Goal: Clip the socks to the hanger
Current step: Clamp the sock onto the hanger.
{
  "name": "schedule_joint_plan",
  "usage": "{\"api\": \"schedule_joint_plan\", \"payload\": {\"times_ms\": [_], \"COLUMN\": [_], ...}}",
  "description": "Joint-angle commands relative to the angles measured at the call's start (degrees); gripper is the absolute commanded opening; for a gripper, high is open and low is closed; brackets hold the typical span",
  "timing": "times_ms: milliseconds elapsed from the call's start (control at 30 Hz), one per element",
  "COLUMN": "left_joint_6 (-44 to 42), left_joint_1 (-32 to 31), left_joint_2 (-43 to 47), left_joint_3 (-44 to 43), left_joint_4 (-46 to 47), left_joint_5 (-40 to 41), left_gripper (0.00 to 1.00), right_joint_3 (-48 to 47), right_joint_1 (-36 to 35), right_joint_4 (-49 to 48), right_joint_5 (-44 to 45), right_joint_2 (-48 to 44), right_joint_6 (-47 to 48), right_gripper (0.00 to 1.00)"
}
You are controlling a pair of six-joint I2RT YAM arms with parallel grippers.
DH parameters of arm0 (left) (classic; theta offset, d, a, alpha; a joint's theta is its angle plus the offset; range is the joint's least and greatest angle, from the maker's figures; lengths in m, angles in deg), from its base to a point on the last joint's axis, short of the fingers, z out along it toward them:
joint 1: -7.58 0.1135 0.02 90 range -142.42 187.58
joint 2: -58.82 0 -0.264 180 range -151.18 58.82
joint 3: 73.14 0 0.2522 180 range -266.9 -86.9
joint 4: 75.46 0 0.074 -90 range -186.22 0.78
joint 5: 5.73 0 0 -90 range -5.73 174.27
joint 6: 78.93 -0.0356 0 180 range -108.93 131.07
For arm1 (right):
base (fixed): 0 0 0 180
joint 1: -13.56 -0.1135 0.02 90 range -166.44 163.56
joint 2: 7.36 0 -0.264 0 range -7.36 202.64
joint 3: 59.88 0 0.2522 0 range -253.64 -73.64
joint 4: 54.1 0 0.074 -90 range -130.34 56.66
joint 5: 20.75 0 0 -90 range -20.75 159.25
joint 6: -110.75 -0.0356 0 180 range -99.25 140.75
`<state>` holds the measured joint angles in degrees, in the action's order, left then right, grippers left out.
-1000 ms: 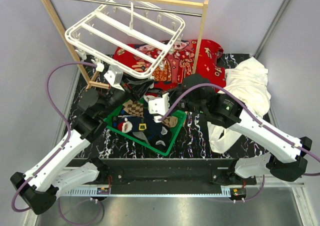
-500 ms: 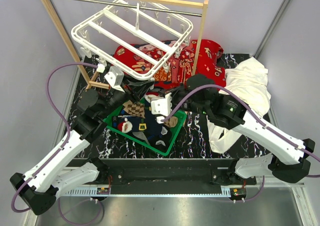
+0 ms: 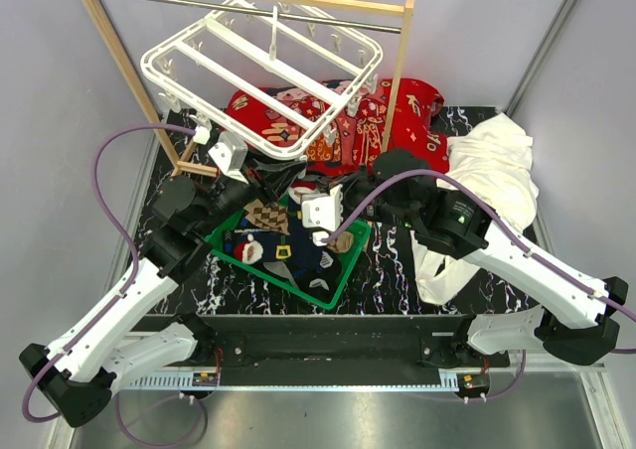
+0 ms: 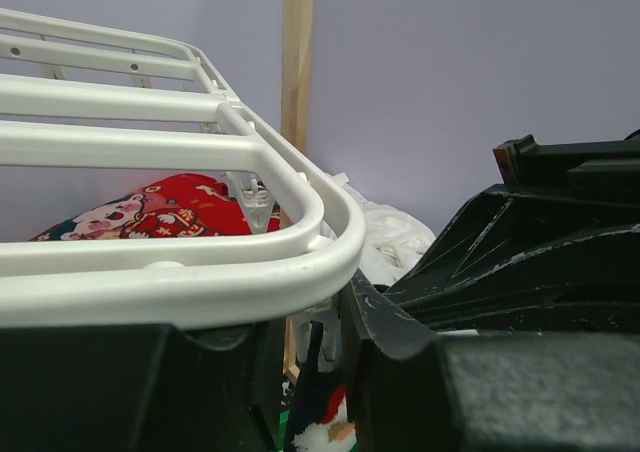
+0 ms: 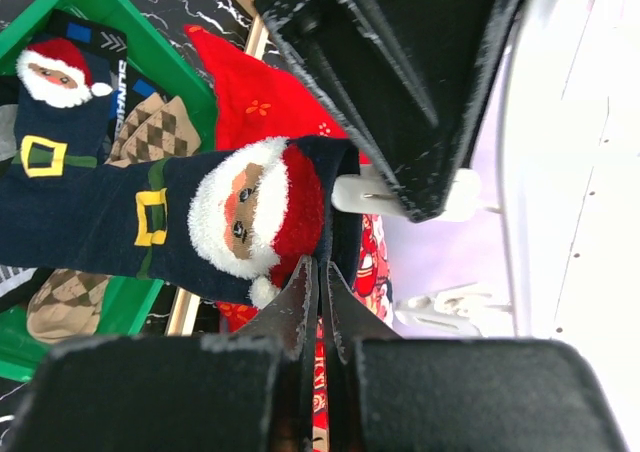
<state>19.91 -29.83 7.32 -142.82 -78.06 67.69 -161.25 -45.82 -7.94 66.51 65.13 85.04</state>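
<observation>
The white hanger (image 3: 283, 72) hangs tilted from the rack's rod. My left gripper (image 4: 320, 322) is shut on one of its small dangling clips (image 5: 400, 194), just under the frame's rounded corner (image 4: 300, 262). A navy sock with a Santa face (image 5: 200, 212) hangs between the arms, its upper edge at that clip. My right gripper (image 5: 320, 267) is shut on the sock's edge right below the clip. Both grippers meet under the hanger's near corner, the left gripper (image 3: 260, 179) beside the right gripper (image 3: 310, 186). More socks, argyle (image 3: 260, 216) and Santa-patterned (image 3: 253, 250), lie in the basket.
A green basket (image 3: 343, 280) sits under the grippers. A red printed cloth (image 3: 417, 106) lies behind it and a big white cloth (image 3: 497, 156) at the right. The wooden rack's post (image 3: 397, 67) stands close behind the hanger.
The hanger's frame has swung to the right a little. My right gripper has shifted slightly with the sock toward the clip. The left arm has hardly moved.
</observation>
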Motion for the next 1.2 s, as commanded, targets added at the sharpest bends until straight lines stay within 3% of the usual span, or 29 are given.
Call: {"api": "schedule_joint_plan", "payload": {"times_ms": [0, 300, 467, 700, 800, 933, 1067, 1167], "left_joint_6": [-0.76, -0.67, -0.23, -0.32, 0.03, 0.39, 0.91, 1.27], "left_joint_1": [-0.03, -0.03, -0.03, -0.03, -0.03, -0.03, -0.03, -0.03], "left_joint_2": [-0.35, -0.53, -0.09, 0.18, 0.27, 0.70, 1.49, 2.28], "left_joint_3": [-2.35, -3.14, -3.49, -3.76, -3.84, -4.55, -4.81, -4.81], "left_joint_4": [-1.14, -2.54, -3.07, -4.04, -4.04, -4.21, -3.95, -3.69], "left_joint_5": [-2.58, -3.81, -4.25, -4.07, -4.08, -3.11, -1.62, -0.47], "left_gripper": [0.00, 0.00, 0.09, 0.13, 0.23, 0.55, 0.75, 0.80], "right_joint_3": [-0.36, -1.07, -1.07, -1.24, -1.33, -1.07, -0.45, -0.01], "right_joint_1": [-0.39, -0.39, -0.39, -0.39, -0.39, -0.39, -0.48, -0.39], "right_joint_4": [-3.92, -5.16, -5.95, -7.35, -7.70, -8.32, -9.37, -10.08], "right_joint_5": [0.37, 0.90, 1.42, 1.42, 1.25, 1.25, 1.16, 1.34], "right_joint_2": [-1.30, -1.21, -0.95, -1.12, -1.12, -1.21, -1.38, -1.47], "right_joint_6": [0.92, 1.36, 1.36, 1.45, 1.36, 1.10, 0.40, -0.39], "right_gripper": [0.00, 0.00, 0.00, 0.00, 0.00, 0.00, 0.06, 0.15]}}
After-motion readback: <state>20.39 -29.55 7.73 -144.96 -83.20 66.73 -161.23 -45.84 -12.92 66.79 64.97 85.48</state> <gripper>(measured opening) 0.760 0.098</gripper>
